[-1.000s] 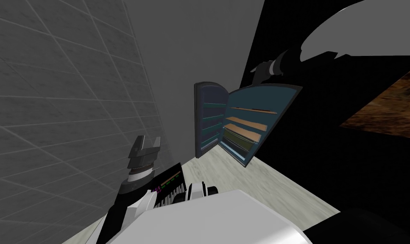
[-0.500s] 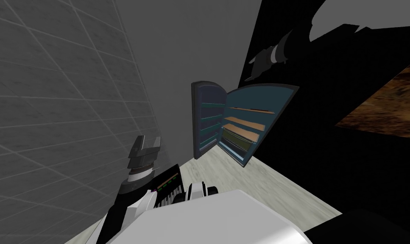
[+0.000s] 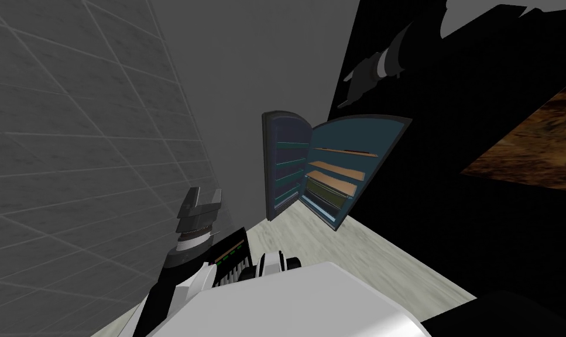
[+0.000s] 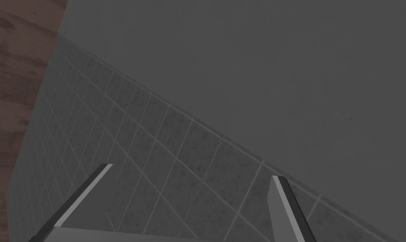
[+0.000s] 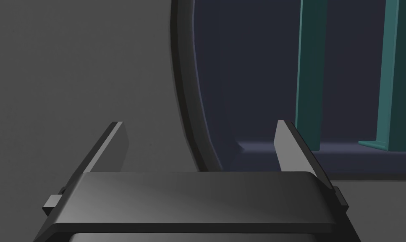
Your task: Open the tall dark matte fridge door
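Item one, right gripper (image 3: 345,92): raised ahead of me against a black area (image 3: 451,175), its fingers (image 5: 288,145) spread wide with nothing between them. Item two, fridge door (image 3: 284,167): below the right gripper and apart from it, standing wide open off the fridge cabinet (image 3: 387,131), inner face turned my way. From the hand's camera, the door's dark inner panel lies just beyond the fingertips. Its curved rim crosses the gap between them without touching either. Two teal rails (image 5: 309,75) run along the panel past one finger, and a plain grey wall (image 5: 72,63) lies past the other. Item three, cabinet: just beside the door and joined to it along one edge, with tan shelves (image 3: 334,175) exposed, standing on a pale floor (image 3: 357,251). Item four, left gripper (image 3: 205,196): low and close to my body, well apart from the fridge, its fingers (image 4: 82,191) also wide apart and empty. Step in hand, by my reading: the opening looks done, and the door is let go, since nothing is gripped. Next move, as I judge it: draw the right arm back from the rim along its own line, taking care not to brush the door and nudge it toward closing. I cannot make out a handle from here.
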